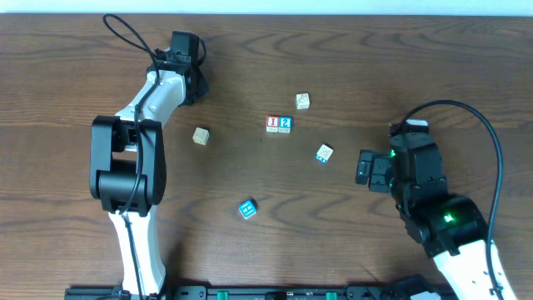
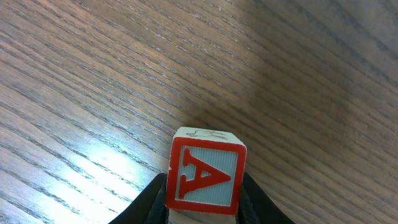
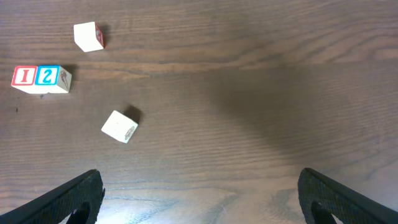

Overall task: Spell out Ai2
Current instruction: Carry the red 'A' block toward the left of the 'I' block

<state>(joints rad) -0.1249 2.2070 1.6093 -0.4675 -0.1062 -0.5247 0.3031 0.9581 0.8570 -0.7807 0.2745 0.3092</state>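
One block is in hand: your left gripper (image 2: pixel 205 208) has its fingers (image 2: pixel 144 204) pinching the red-framed "A" block (image 2: pixel 207 176), letter facing the wrist camera. I can't tell from that view if it's clear of the worktop (image 2: pixel 93 74). Right gripper (image 3: pixel 199 183) is spread wide and holds nothing. Targets: the red "I" block (image 1: pixel 272 124) and blue "2" block (image 1: pixel 286 124) touch side by side mid-worktop. Their row runs left-right in the overhead view, with "I" on your left arm's side. So the open slot is just beside "I", on that same side. From the left fingers, left of the middle of the worktop, the slot lies to the right and back toward the arm bases. My call: bring "A" in along the row axis, not across it, or you'll nudge "I". The tan block (image 1: pixel 201 135) sits near that path. Far block (image 1: pixel 302 101), tilted block (image 1: pixel 324 153) and blue block (image 1: pixel 247 209) have faces too small to read.
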